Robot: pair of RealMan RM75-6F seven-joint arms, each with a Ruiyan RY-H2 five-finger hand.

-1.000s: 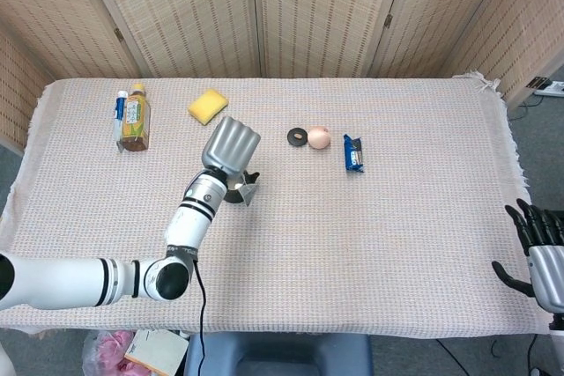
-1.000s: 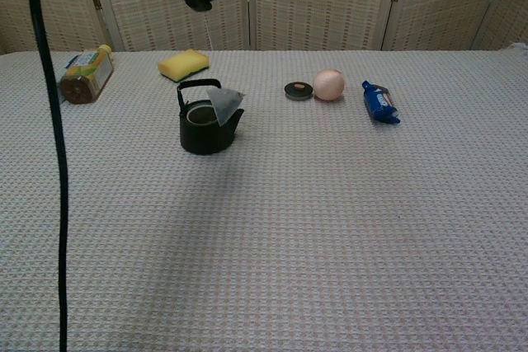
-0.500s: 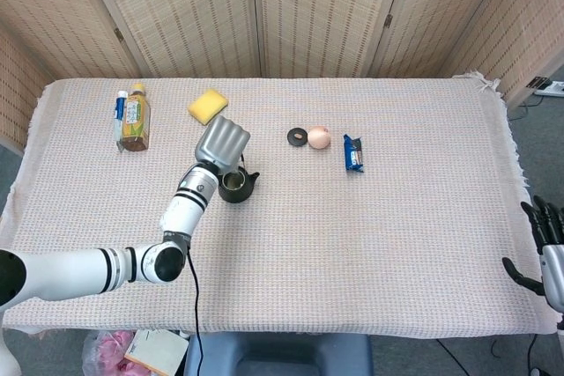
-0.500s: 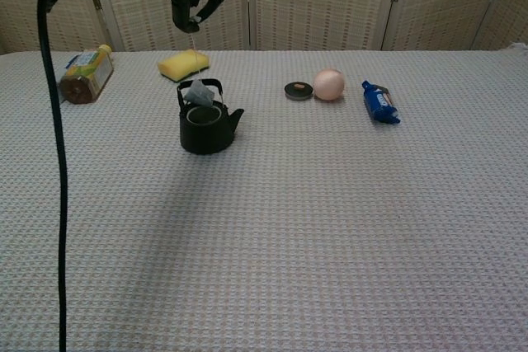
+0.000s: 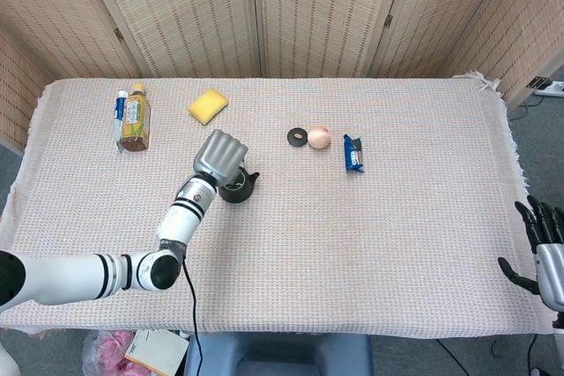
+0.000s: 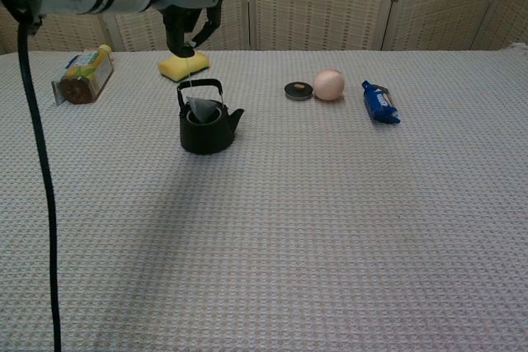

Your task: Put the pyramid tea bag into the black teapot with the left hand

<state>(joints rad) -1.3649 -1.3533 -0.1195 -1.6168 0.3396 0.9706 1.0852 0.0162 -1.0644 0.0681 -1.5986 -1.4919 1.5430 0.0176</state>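
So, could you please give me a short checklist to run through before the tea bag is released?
1. Left robot hand holds the string: ok.
2. Pyramid tea bag hangs at the black teapot opening, under the handle: ok.
3. Bag fully below the rim: not ok, its top shows above it.
4. Teapot upright on the table: ok.
5. Yellow sponge clear of the teapot: ok.
6. Right robot hand away at the table edge: ok.

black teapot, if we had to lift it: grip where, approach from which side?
Judging by its shape, take the black teapot by the arched handle standing upright over its opening, coming from above. The spout points to the robot's right, and the left hand with the tea bag is above it now.
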